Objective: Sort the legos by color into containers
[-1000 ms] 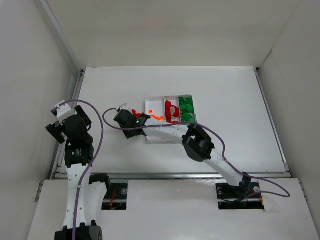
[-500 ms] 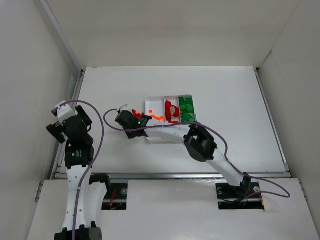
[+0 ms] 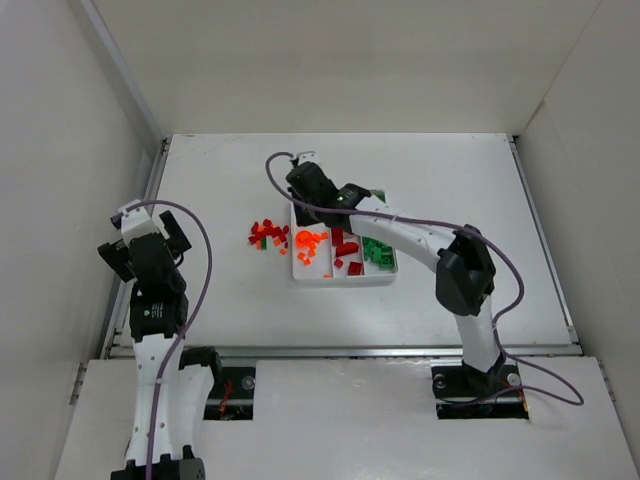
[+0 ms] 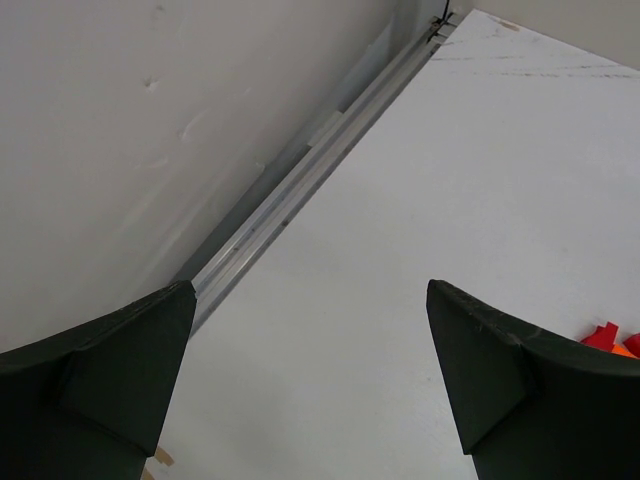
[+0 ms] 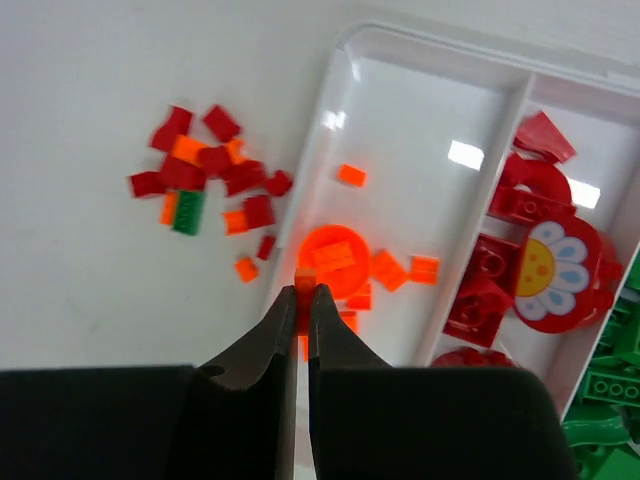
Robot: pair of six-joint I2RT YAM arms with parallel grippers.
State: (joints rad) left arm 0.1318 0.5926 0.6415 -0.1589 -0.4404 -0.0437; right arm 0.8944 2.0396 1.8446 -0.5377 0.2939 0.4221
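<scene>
Where legos [image 5: 335, 260] lie: orange in tray [image 5: 420, 130] left compartment, red in middle, green at right; mixed loose pile [image 5: 215, 175] on table [image 5: 90, 270], frame left, just beside tray.
Right gripper [image 5: 303, 295]: nearly closed, pinching one orange piece [image 5: 305, 279] above the orange cluster, lower centre.
Left gripper [image 4: 308, 300]: spread wide, holding nothing, over table beside rail [image 4: 300, 190].

Glossy white plastic tray [image 5: 420, 130], shiny plastic legos [image 5: 335, 255], matt table [image 5: 100, 80]

No text, label, brand or number can be read.
</scene>
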